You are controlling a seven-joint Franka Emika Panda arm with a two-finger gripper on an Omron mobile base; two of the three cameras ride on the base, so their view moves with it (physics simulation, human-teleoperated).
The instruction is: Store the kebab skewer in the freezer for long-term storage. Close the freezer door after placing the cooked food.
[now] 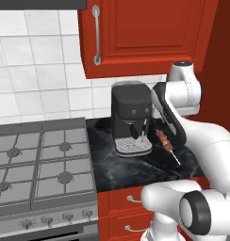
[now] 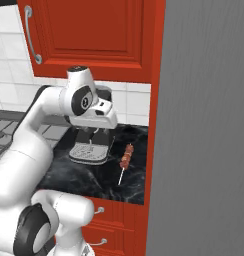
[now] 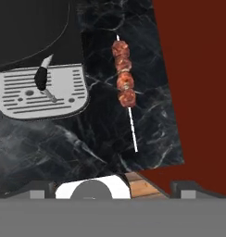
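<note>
Even, flat rendered light — sharp throughout, no glare, shadows faint.

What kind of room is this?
It looks like a kitchen: there is a gas stove, a black coffee machine on a dark marble counter, and red cabinets.

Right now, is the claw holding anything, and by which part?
Nothing is held. The kebab skewer lies on the counter, apart from the open claw.

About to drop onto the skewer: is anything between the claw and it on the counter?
Nothing visible. The kebab skewer lies alone on the dark marble counter, apart from the coffee machine's drip tray beside it. The open claw hangs above.
</note>
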